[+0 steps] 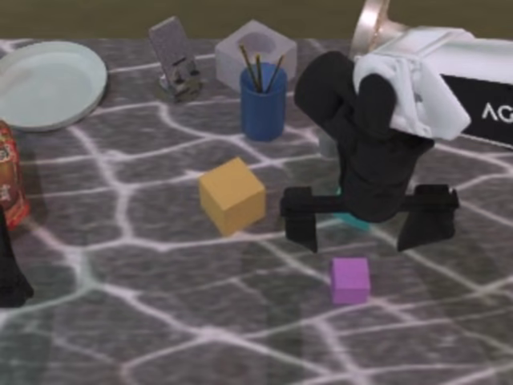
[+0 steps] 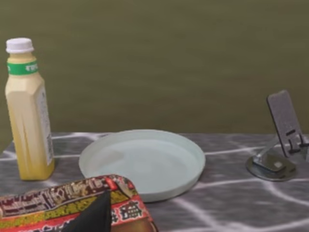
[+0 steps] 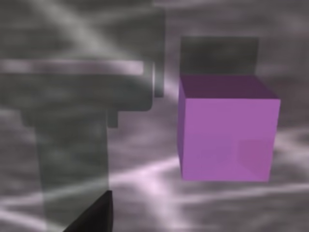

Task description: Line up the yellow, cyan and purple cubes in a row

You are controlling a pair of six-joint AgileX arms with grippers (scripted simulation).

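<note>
- Three cubes are sitting on the table point(image 1: 160, 337), and only two are showing in full. The yellow cube point(image 1: 232, 195) is sitting near the middle, the purple cube point(image 1: 350, 280) is lying closer to the front edge and to the right of it, well apart.
- The cyan cube point(image 1: 351, 218) is mostly hiding under the right gripper point(image 1: 369, 220); just a sliver of teal is peeking out below the black wrist, between the two fingers.
- That right gripper is hanging over the cyan cube with its fingers spread wide, one on each side. Whether they're touching the cube, I can't tell.
- In the right wrist view the purple cube point(image 3: 227, 128) is sitting right of centre on the marbled tabletop, with one dark fingertip point(image 3: 94, 215) poking in at the edge.
- Further back, a blue cup point(image 1: 263, 103) holding a few sticks is standing in front of a pale grey block point(image 1: 256, 50) with a round hole, and a phone stand point(image 1: 176, 60) is sitting to its left.
- A pale plate point(image 1: 48, 84) is resting at the back left corner, with a red snack packet point(image 1: 12, 180) along the left edge.
- The left gripper point(image 1: 10, 273) is parked at the left edge, and I can't tell how its fingers are standing. Its wrist view is showing the plate point(image 2: 145, 162), the packet point(image 2: 72, 205), the stand point(image 2: 282, 140) and a yellow bottle point(image 2: 28, 111) with a white cap.
</note>
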